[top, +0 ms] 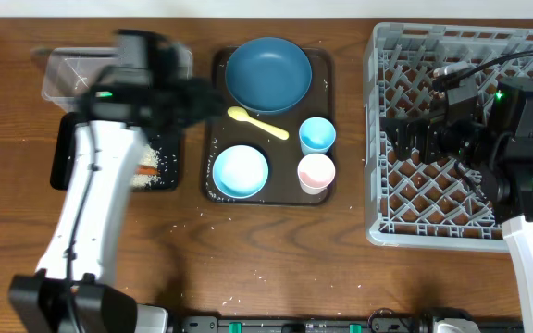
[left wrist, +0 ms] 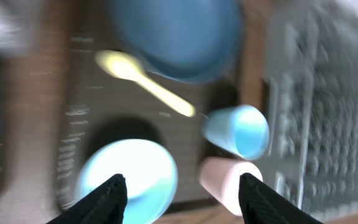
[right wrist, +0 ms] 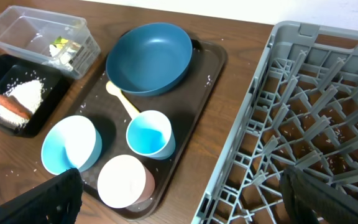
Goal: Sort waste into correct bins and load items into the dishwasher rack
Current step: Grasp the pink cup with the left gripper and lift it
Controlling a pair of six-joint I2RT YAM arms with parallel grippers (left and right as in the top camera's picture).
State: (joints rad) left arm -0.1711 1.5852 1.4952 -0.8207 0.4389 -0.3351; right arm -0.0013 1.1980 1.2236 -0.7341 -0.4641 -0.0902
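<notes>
waste [right wrist: 25,98] looks binned, loading's next: your left gripper [left wrist: 180,186], jaws wide, is above the tray; bring it onto the light blue bowl [left wrist: 126,177] rim. right gripper [right wrist: 182,180] is wide too.

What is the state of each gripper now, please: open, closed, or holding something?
The left gripper is open and holds nothing.
The right gripper is open and holds nothing.
</notes>
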